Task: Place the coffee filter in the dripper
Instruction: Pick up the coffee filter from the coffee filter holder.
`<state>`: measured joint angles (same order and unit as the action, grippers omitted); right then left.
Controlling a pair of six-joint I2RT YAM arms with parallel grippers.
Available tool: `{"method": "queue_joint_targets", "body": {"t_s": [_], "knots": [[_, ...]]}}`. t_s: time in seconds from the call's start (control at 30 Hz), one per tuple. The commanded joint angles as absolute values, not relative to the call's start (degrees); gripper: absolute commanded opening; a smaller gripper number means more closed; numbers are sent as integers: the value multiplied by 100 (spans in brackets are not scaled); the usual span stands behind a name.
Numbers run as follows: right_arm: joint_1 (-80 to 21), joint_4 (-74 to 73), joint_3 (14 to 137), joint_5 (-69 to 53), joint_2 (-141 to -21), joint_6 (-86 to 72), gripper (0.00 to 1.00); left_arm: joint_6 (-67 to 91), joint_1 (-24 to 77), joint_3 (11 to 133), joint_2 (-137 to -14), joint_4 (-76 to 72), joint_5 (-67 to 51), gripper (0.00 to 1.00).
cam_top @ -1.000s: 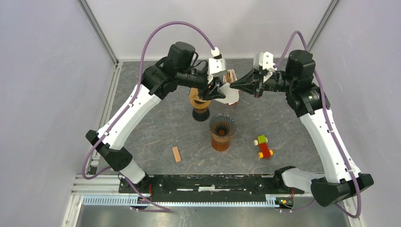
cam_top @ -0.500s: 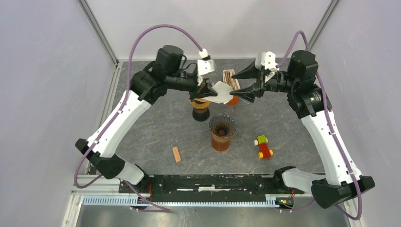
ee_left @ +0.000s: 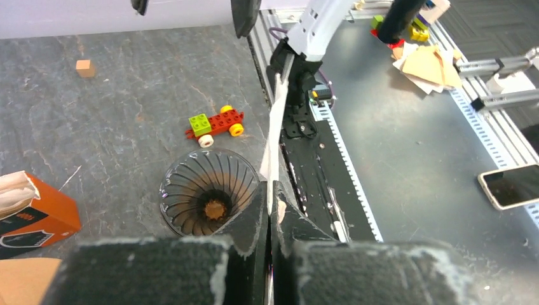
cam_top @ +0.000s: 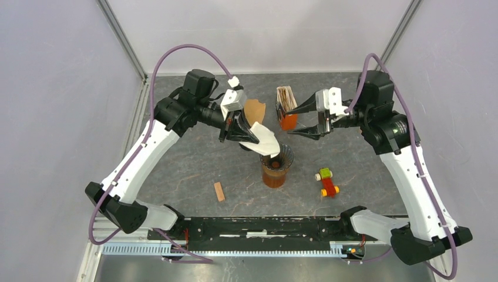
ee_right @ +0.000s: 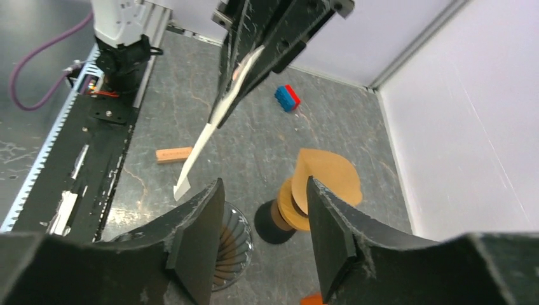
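Left gripper (cam_top: pixel 245 134) is pinching the white paper coffee filter (cam_top: pixel 265 141) over the ribbed amber dripper (cam_top: pixel 286 157), apparently not yet seated; right gripper (cam_top: pixel 289 122) is gaping wide.

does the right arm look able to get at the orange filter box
Likely yes: the right gripper hangs open and empty well above the orange filter box, nothing between them.

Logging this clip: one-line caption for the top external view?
Left tool holds the white coffee filter at the dripper rim; right tool hangs open nearby.
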<state>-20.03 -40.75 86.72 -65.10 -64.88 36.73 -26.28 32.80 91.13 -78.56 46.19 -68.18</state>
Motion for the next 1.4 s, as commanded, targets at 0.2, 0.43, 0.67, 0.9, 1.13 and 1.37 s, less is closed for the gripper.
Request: {"method": "queue_joint_targets", "body": {"t_s": [0.2, 0.43, 0.67, 0.9, 1.13, 1.37], "knots": [[-2753, -3185, 7990, -6139, -6358, 2919, 46, -4574, 3252, 8863, -7783, 5437, -6971, 2], [-2805, -2706, 7929, -5945, -6438, 2383, 43, -4710, 3263, 8817, -7788, 5447, -6808, 2], [-2844, -2374, 7828, -6221, -6453, 1969, 43, -4583, 3290, 8820, -7799, 5315, -6531, 2], [-2889, -2176, 7623, -6105, -6451, 1804, 43, -4474, 3331, 8896, -7862, 5238, -6469, 2], [-2940, -2121, 7596, -6162, -6487, 1742, 43, -4478, 3350, 8912, -7888, 5238, -6374, 2], [-2979, -2058, 7506, -6243, -6483, 1686, 43, -4467, 3361, 8956, -7915, 5245, -6277, 2]]}}
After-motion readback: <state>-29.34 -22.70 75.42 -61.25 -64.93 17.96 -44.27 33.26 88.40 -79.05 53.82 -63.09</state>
